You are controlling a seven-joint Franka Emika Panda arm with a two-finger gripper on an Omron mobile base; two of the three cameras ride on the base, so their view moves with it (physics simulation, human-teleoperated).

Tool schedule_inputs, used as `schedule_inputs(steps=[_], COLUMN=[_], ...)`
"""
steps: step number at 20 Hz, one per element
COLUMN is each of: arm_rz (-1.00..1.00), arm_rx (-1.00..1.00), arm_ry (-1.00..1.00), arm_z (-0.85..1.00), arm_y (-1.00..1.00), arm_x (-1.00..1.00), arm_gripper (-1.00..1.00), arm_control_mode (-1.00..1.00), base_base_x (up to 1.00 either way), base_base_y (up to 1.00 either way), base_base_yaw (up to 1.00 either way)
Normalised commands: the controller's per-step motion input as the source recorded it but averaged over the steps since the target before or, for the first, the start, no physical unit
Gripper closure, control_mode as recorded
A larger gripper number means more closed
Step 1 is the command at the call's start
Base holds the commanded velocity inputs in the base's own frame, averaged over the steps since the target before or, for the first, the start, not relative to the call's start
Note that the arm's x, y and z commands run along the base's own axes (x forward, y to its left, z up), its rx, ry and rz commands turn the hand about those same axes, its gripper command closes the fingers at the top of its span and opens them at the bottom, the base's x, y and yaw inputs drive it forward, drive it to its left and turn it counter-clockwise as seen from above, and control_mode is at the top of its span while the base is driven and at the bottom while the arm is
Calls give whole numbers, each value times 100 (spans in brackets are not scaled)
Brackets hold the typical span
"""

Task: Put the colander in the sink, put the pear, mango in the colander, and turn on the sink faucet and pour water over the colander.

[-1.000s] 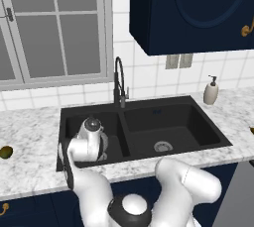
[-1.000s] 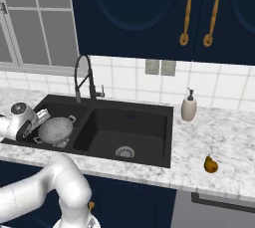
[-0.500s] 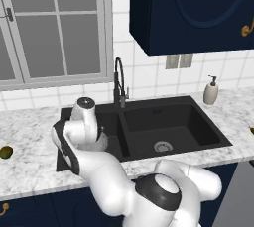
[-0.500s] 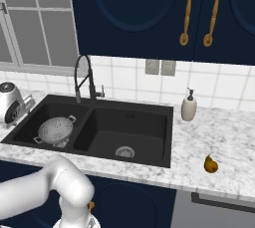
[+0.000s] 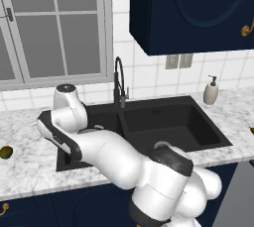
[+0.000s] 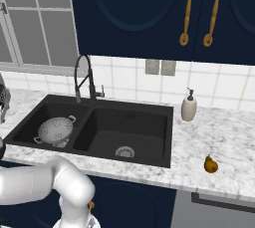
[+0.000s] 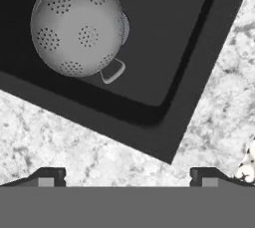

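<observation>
The silver colander (image 6: 56,130) stands upright in the left basin of the black sink (image 6: 149,113), free of the hand. From above, the colander (image 7: 77,25) shows its holes and two loop handles. My gripper (image 7: 127,179) is open and holds nothing; it hovers over the marble counter by the corner of that basin, apart from the colander. The brown pear (image 6: 211,164) lies on the counter right of the sink. A dark olive mango (image 5: 5,151) lies on the counter far to the left. The black gooseneck sink faucet (image 6: 82,77) rises behind the divider, and no water is running.
A white soap dispenser (image 6: 189,107) stands behind the sink's right corner. My white arm (image 5: 109,156) sweeps across the left basin in the left base view and hides it. Dark cabinets hang above, and a window sits at the back left.
The hand has lifted off the colander and drawn back up and to the left. The colander stays in the left basin.
</observation>
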Motion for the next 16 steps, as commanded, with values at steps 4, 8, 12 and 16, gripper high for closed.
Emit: schedule_inputs(steps=[4,8,12,16], arm_rz=[90,88,67,41], arm_rx=[-6,-6,-3,-7], arm_ry=[-10,-13,-40,-66], arm_z=[-10,-3,0,0], arm_y=[0,0,0,23], arm_x=[-6,-6,-21,-57], arm_gripper=[-100,-100,-100,-100], arm_control_mode=[-100,-100,-100,-100], base_base_x=[0,0,0,0], base_base_y=[0,0,0,0], base_base_yaw=[0,0,0,0])
